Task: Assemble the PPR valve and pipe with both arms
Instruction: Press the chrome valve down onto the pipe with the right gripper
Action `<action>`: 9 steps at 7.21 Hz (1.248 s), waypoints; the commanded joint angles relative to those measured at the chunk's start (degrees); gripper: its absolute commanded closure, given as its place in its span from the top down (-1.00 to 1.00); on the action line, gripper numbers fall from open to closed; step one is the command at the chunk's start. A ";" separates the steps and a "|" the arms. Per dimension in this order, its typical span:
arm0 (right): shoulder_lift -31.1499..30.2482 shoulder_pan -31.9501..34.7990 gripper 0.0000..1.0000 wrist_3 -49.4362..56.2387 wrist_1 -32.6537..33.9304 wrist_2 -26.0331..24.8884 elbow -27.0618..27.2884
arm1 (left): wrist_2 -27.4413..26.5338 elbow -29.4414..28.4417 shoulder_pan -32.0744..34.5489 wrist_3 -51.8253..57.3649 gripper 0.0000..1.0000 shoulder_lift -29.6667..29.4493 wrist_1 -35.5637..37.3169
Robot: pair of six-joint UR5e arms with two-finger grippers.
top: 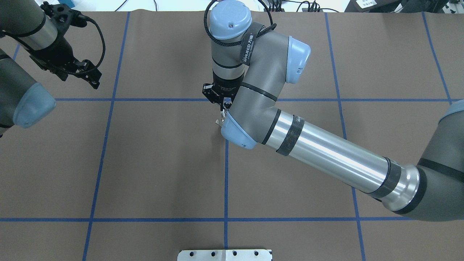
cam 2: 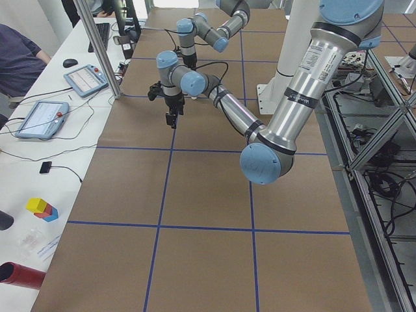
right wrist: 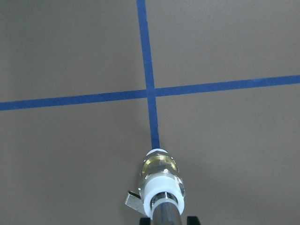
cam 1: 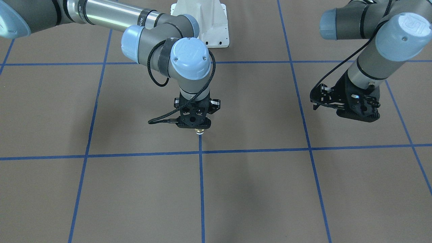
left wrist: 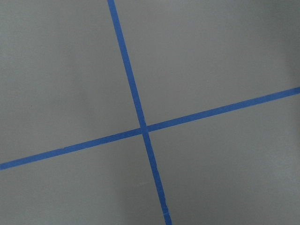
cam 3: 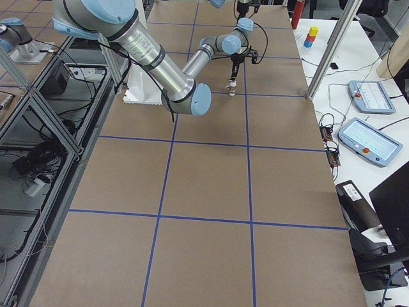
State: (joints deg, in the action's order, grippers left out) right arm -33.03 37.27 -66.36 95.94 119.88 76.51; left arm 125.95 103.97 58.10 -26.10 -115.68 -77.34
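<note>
My right gripper points straight down over the middle of the table, near a blue tape crossing. It is shut on the silver pipe. The PPR valve, with a brass middle, white collars and a small side lever, sits on the pipe's lower end, so the two are joined. The valve's tip hangs just above the brown table. In the overhead view the valve is mostly hidden by the right arm. My left gripper is open and empty, held above the table far off to the side.
The white bolted pedestal stands at the robot's side of the table. Blue tape lines grid the brown surface. Tablets and coloured blocks lie on the operators' bench beside the table.
</note>
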 commanded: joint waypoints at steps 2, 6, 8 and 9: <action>0.15 0.00 -1.00 -0.27 -1.28 0.09 -0.58 | 0.00 -0.18 0.00 0.00 1.00 0.02 -0.09; 0.15 0.17 -0.79 -0.27 -1.37 0.09 -0.49 | 0.00 -0.09 0.00 -0.09 1.00 -0.07 0.00; 0.15 0.09 -0.40 -0.27 -1.37 0.17 -0.49 | 0.00 -0.09 0.08 -0.18 1.00 -0.07 0.00; 0.07 0.09 -0.23 -0.27 -1.37 0.09 -0.49 | 0.00 0.00 0.00 -0.18 1.00 -0.07 0.00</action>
State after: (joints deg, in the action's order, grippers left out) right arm -32.89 37.39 -66.62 94.57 120.01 76.02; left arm 125.95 103.91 58.12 -26.27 -115.75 -77.35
